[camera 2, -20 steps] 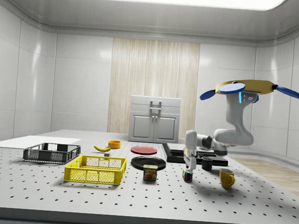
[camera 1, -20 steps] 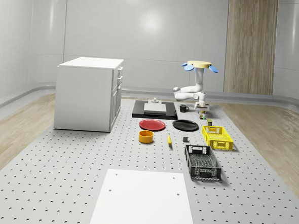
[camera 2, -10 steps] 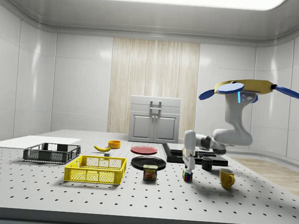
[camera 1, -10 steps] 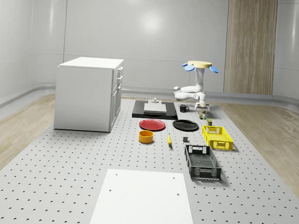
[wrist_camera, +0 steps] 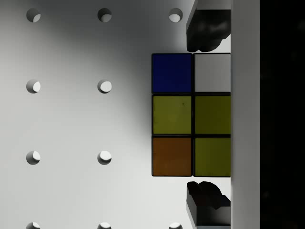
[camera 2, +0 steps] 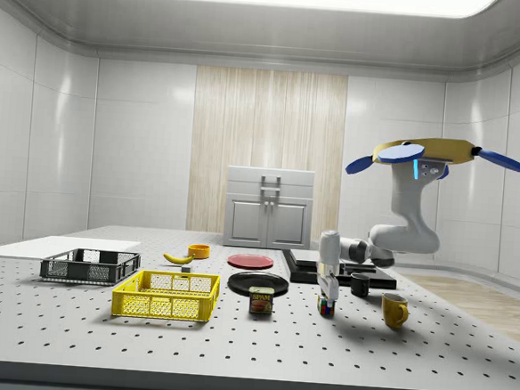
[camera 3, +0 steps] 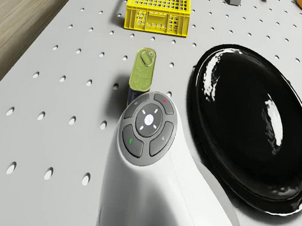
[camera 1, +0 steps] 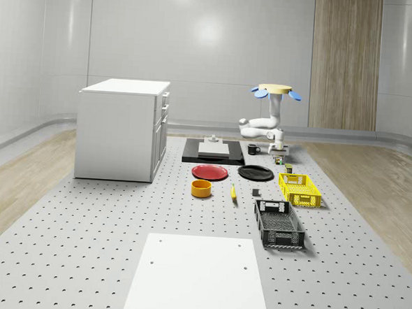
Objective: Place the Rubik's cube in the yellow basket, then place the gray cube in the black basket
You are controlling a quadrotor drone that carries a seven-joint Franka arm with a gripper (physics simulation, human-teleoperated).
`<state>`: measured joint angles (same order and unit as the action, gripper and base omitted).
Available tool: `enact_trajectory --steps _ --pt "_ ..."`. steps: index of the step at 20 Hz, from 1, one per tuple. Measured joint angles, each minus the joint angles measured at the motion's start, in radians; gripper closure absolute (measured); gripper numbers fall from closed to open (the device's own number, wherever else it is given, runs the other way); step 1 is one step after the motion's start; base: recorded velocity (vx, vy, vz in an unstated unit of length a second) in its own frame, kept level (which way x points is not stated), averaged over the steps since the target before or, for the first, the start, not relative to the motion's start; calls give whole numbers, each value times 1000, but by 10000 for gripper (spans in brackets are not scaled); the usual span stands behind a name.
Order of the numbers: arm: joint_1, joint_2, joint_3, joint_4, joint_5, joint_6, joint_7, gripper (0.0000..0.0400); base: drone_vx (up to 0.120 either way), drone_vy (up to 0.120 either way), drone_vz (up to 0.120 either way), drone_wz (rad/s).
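Note:
The Rubik's cube [wrist_camera: 190,114] lies on the perforated table, also seen as the Rubik's cube [camera 2: 325,308] just under the arm. My gripper [wrist_camera: 209,114] points straight down over it, open, with one dark finger [wrist_camera: 209,28] on each side of the cube and a small gap at each. The drone [camera 2: 423,155] hovers above the table's far end, beside the black tray. The yellow basket [camera 1: 300,189] and the black basket [camera 1: 279,224] stand in a row nearer the camera. The small gray cube [camera 1: 255,193] rests on the table between them and the banana.
A Spam can [camera 3: 141,72] stands close to the cube, with a black plate [camera 3: 251,125] beside it. A yellow mug [camera 2: 394,310] and a black mug [camera 2: 360,284] are near the arm. A red plate [camera 1: 210,171], orange bowl [camera 1: 201,188] and white cabinet [camera 1: 121,128] lie further off.
The arm has sunk a little, bringing the gripper lower around the Rubik's cube. The cube itself has not moved.

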<state>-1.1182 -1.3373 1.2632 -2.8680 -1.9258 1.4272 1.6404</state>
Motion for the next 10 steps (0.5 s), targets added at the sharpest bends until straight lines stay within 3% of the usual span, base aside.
enact_trajectory --steps 10 --pt "-20 -24 -20 19 -14 35 5 0 0 0 0 0"
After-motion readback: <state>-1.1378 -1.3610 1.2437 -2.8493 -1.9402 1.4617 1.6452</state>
